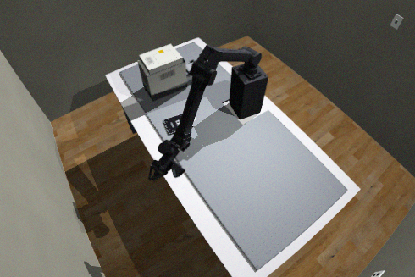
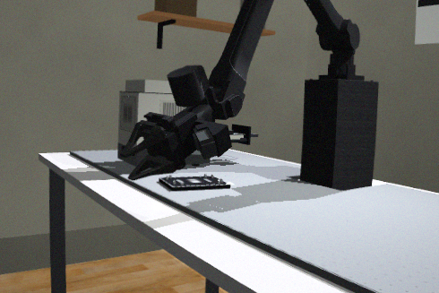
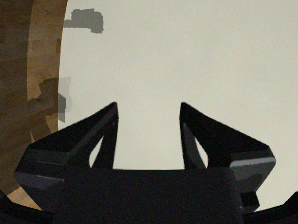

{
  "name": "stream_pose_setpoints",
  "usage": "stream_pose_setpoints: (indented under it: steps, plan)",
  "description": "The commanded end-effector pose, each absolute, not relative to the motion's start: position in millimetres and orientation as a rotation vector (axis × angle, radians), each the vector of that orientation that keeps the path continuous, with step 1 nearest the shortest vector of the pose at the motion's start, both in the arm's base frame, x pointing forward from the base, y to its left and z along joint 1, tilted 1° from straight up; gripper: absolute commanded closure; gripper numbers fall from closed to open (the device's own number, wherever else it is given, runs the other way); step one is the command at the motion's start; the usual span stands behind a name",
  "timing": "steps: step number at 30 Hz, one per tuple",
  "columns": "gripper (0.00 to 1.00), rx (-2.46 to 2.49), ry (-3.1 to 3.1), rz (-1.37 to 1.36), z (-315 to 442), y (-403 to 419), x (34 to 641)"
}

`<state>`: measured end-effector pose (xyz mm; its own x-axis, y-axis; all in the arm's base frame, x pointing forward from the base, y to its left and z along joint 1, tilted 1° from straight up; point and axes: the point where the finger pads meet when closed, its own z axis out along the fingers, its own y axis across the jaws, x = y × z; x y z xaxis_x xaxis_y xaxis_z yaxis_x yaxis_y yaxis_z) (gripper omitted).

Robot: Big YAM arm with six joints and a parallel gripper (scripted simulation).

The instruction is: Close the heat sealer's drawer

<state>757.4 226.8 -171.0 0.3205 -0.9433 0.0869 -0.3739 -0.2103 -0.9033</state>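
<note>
The heat sealer (image 1: 162, 69) (image 2: 136, 106) is a white box at the far end of the grey mat (image 1: 262, 168). Its drawer (image 2: 244, 134) sticks out of the side facing the arm's base and is mostly hidden behind the arm. I cannot see the sealer's light, the sheet or anything on the drawer. A flat black frame-like piece (image 1: 173, 124) (image 2: 193, 182) lies on the mat in front of the sealer. My gripper (image 1: 163, 171) (image 2: 134, 160) (image 3: 148, 109) is half open and empty. It is low over the table's left edge, pointing away from the sealer.
The arm's black base block (image 1: 247, 92) (image 2: 338, 133) stands on the mat to the right of the sealer. The white table (image 1: 203, 219) ends just below my gripper, with wooden floor beyond. A wall shelf (image 2: 202, 21) hangs behind.
</note>
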Motion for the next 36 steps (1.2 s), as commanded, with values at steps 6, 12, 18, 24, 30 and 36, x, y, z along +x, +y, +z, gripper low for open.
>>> stream_pose_setpoints:
  steps: [6,12,18,24,30,36]
  plan:
    - [0.55,-1.694,1.177,-0.902,-123,192,786]
    - [0.55,-1.661,1.226,-0.891,-118,174,795]
    - [0.55,-1.661,1.197,-0.884,-114,185,794]
    - [0.55,-1.607,1.335,-0.879,-111,157,802]
    - [0.55,-1.599,1.372,-0.864,-111,134,803]
    - [0.55,-1.607,1.358,-0.876,-107,118,806]
